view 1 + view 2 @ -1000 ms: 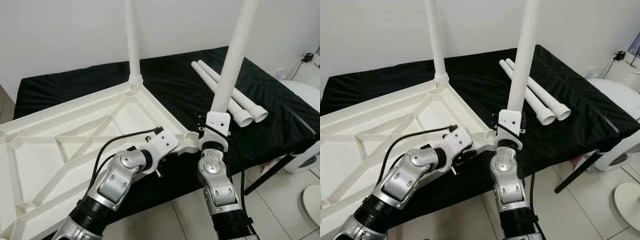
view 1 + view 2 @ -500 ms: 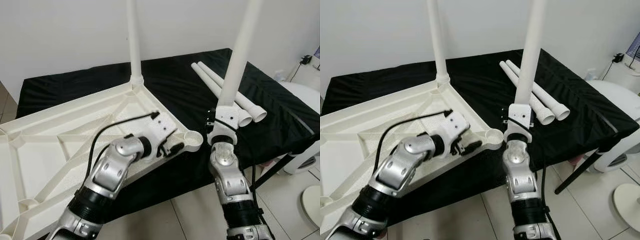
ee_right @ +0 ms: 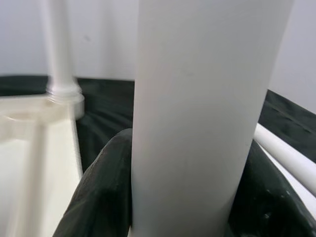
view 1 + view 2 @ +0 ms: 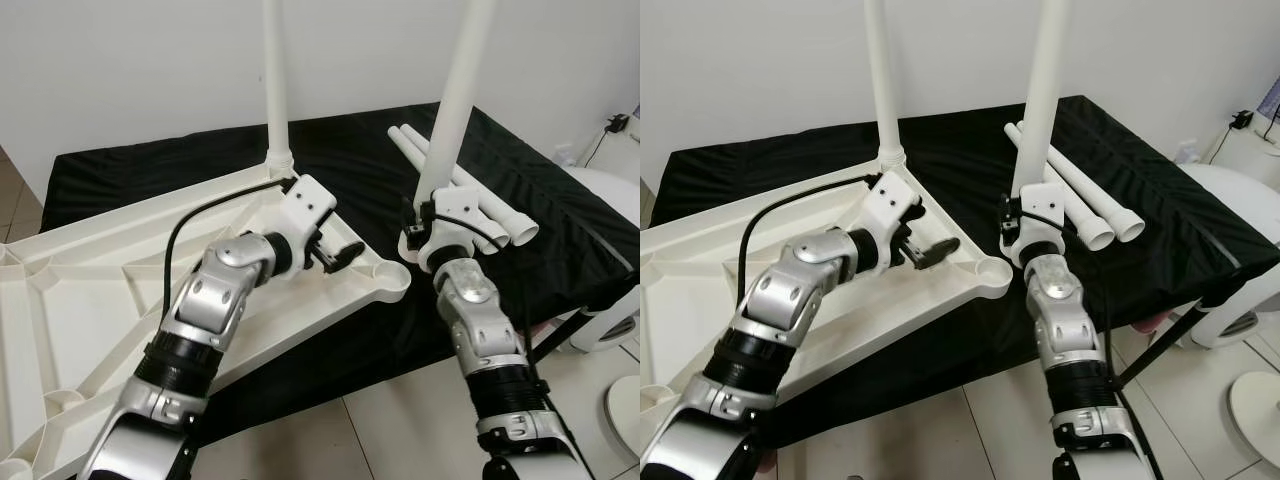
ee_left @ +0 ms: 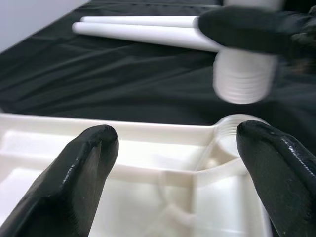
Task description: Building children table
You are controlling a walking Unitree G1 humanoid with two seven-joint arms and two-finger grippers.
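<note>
The white tabletop (image 4: 90, 290) lies upside down on the black cloth. One white leg (image 4: 275, 90) stands screwed into its far corner. My right gripper (image 4: 428, 215) is shut on a second leg (image 4: 455, 100) and holds it upright. That leg's threaded end (image 5: 244, 79) hangs just above and beyond the near corner socket (image 4: 392, 277), apart from it. My left gripper (image 4: 345, 253) is open over the tabletop's rim beside that socket, with nothing between its fingers (image 5: 89, 163). In the right wrist view the leg (image 3: 197, 113) sits between the black fingers (image 3: 103, 197).
Two spare legs (image 4: 490, 215) lie side by side on the cloth to the right, behind the held leg. A white appliance (image 4: 610, 200) stands at the far right beside the table's edge. Tiled floor (image 4: 400, 430) lies below the front edge.
My left gripper has come up from the front edge and now sits over the tabletop's rim. My right gripper has carried the leg forward, closer to the corner socket.
</note>
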